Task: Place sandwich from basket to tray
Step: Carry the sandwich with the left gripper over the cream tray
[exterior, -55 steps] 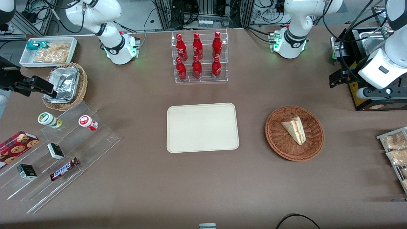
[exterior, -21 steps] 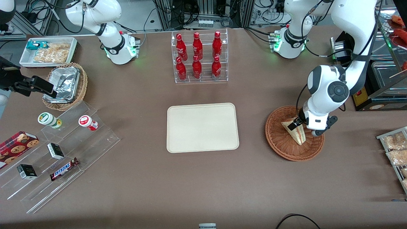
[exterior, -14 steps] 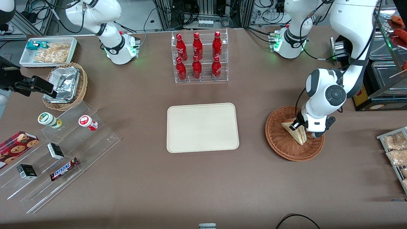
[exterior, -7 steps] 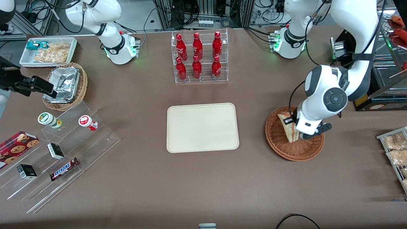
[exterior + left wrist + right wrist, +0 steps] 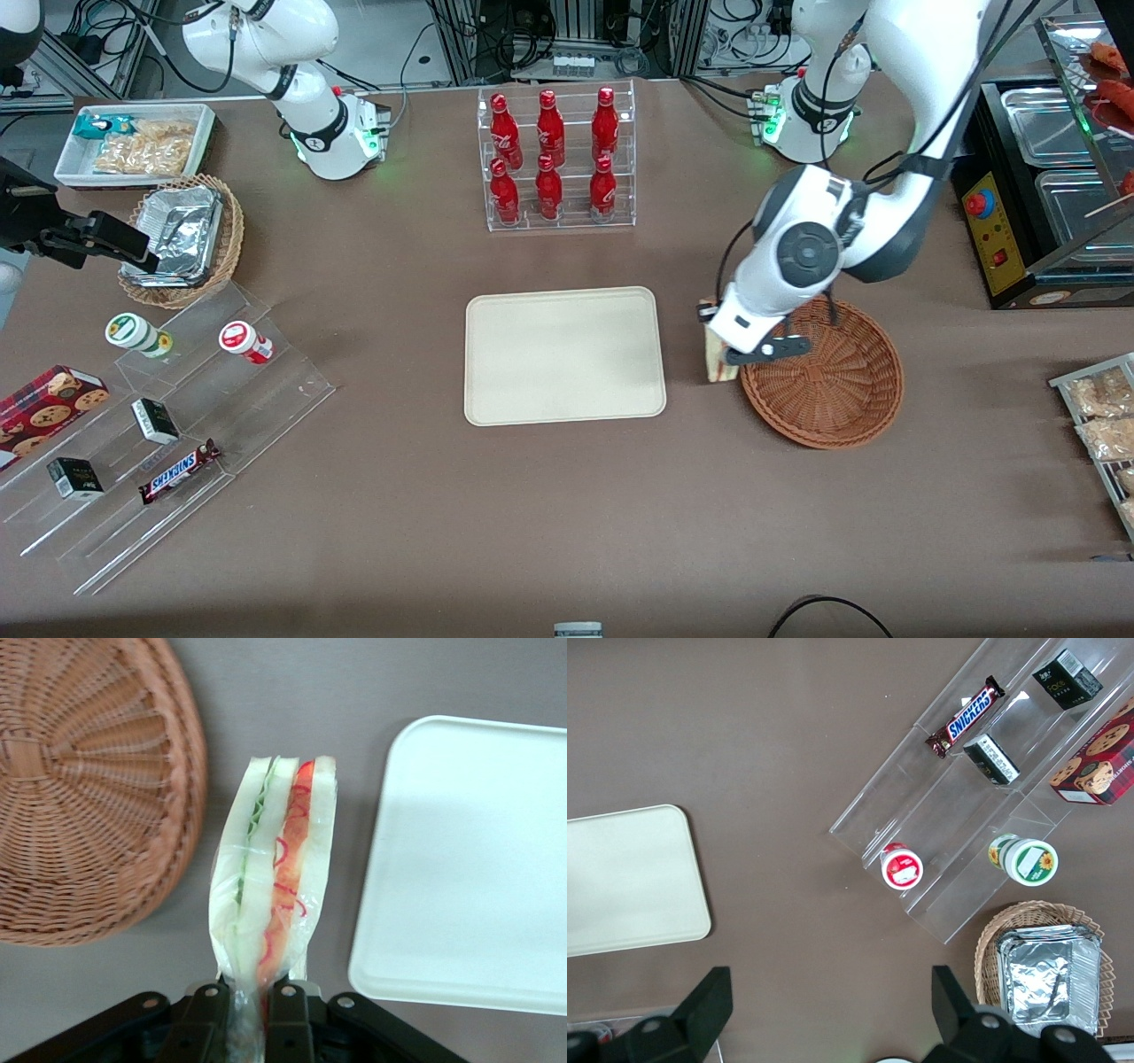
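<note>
One triangular white-bread sandwich (image 5: 716,361), one round reddish-brown wicker basket (image 5: 833,390) and one flat cream rectangular tray (image 5: 564,355). Six red bottles (image 5: 549,156) fill one clear acrylic rack (image 5: 560,220). One working gripper (image 5: 719,347) above the table between tray and basket.

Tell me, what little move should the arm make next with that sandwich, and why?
Probably carry it sideways toward the parked arm's end until it hangs over the tray. The tool is shut on the sandwich, which hangs over bare table between the basket and the tray, so releasing now would miss.
</note>
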You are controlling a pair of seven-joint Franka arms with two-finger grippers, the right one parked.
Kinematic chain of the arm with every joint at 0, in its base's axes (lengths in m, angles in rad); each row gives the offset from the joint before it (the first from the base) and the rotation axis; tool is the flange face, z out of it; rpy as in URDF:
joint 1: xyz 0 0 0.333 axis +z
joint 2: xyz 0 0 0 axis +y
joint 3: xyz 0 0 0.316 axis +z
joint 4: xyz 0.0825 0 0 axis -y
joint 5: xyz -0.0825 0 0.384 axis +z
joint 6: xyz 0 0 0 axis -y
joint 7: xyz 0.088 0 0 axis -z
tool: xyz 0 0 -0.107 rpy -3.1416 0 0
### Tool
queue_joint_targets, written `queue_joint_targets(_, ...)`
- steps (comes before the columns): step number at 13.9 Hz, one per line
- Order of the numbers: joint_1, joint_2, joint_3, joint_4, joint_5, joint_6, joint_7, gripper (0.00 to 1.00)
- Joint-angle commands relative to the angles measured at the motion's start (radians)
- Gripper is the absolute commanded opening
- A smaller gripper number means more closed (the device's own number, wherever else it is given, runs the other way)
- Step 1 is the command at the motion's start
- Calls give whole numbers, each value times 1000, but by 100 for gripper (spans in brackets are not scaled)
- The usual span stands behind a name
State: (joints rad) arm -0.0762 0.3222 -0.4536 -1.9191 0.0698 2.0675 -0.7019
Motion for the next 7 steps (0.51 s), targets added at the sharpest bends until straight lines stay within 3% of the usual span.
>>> queue_joint_targets(1, -86, 128, -25, 144, 121, -17, -195, 10)
queue_joint_targets(3, -158, 201, -25, 230, 175, -18, -316, 10)
queue_joint_targets(7, -276, 336, -22, 395, 186, -17, -428, 10)
